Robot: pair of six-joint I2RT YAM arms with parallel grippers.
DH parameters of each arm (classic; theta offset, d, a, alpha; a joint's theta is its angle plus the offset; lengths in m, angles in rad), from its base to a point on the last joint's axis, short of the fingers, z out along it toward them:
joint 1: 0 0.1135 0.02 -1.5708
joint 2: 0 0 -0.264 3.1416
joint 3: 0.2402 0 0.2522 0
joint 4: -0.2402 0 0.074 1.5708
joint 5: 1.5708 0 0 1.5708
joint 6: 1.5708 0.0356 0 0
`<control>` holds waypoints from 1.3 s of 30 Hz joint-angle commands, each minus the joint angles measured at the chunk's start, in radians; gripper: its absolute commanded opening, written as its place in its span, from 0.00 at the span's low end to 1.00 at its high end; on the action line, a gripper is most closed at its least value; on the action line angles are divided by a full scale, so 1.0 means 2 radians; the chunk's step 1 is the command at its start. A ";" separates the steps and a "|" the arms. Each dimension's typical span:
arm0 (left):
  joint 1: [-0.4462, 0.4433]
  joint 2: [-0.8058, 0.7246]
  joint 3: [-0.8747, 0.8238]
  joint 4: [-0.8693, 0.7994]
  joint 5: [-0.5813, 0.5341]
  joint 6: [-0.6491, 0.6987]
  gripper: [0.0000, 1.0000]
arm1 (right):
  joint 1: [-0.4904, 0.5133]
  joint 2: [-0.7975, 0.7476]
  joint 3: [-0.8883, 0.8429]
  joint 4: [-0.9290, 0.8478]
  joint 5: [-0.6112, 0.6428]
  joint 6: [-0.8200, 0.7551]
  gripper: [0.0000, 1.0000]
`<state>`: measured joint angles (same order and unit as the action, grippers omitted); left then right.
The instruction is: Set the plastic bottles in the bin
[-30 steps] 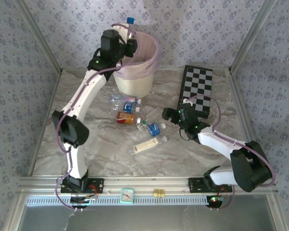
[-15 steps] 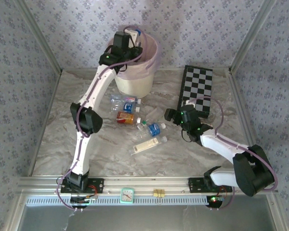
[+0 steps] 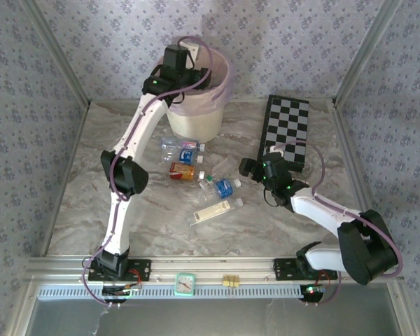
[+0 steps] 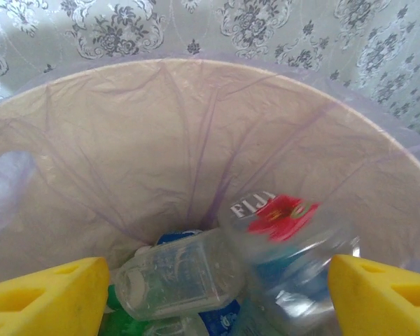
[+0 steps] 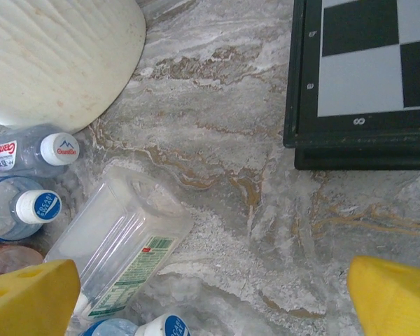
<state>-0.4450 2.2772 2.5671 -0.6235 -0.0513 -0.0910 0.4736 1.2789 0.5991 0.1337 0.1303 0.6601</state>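
Hung over the bin (image 4: 196, 140) with left gripper (image 4: 217, 297), jaws released; poised above bottles (image 5: 119, 238) on the tabletop (image 5: 266, 175), right gripper (image 5: 213, 301) jaws spread.

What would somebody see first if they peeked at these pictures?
Probably the big cream bin with its pink bag at the back of the table, with the left tool open above it and bottles piled inside. Next, the loose bottles scattered in front of it, and the checkerboard on the right.

A checkerboard (image 3: 288, 129) lies flat on the marble table (image 3: 150, 206).
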 commanded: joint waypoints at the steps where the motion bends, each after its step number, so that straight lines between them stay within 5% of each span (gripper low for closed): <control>1: -0.005 -0.078 -0.041 0.037 0.019 -0.016 0.83 | 0.006 0.018 0.008 0.004 -0.012 0.013 1.00; 13: -0.017 -0.381 -0.547 0.350 -0.003 -0.058 0.96 | 0.063 0.042 0.046 -0.050 -0.006 0.040 1.00; 20: -0.018 -0.517 -0.766 0.412 -0.017 -0.138 1.00 | 0.119 0.036 0.101 -0.187 0.026 0.075 1.00; 29: -0.018 -0.578 -0.925 0.397 -0.036 -0.227 1.00 | 0.169 -0.015 0.111 -0.311 0.006 0.158 1.00; 39: -0.018 -0.561 -0.967 0.421 -0.030 -0.272 1.00 | 0.232 0.056 0.120 -0.261 -0.045 0.225 1.00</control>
<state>-0.4820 1.1580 0.6243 0.1535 -0.1051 -0.6044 0.9192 1.3453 0.8074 -0.4110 0.0799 1.0420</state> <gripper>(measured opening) 0.996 0.997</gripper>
